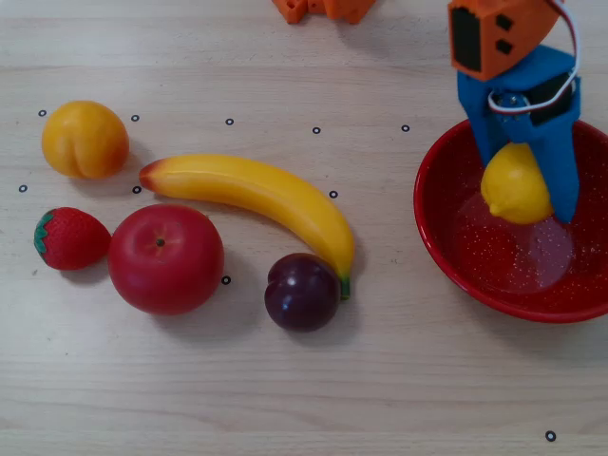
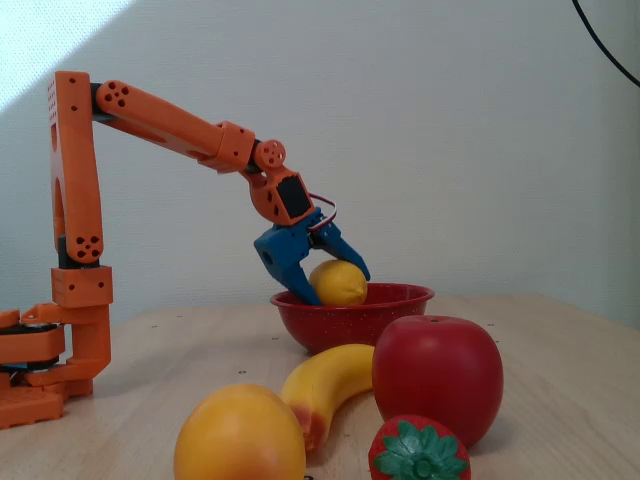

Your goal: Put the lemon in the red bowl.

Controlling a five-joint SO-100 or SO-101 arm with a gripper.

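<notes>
The yellow lemon (image 1: 514, 185) (image 2: 338, 283) hangs between the blue fingers of my gripper (image 1: 532, 195) (image 2: 335, 285), which is shut on it. It sits over the inside of the red bowl (image 1: 446, 237) (image 2: 385, 310), about level with the rim in the fixed view. The bowl stands at the right of the overhead view. One blue finger (image 1: 560, 180) runs down the lemon's right side there. Whether the lemon touches the bowl's bottom cannot be told.
On the table to the left lie a banana (image 1: 256, 195), a red apple (image 1: 165, 258), a dark plum (image 1: 302, 292), a strawberry (image 1: 68, 238) and an orange-yellow fruit (image 1: 85, 140). The arm's orange base (image 2: 45, 370) stands at the left in the fixed view.
</notes>
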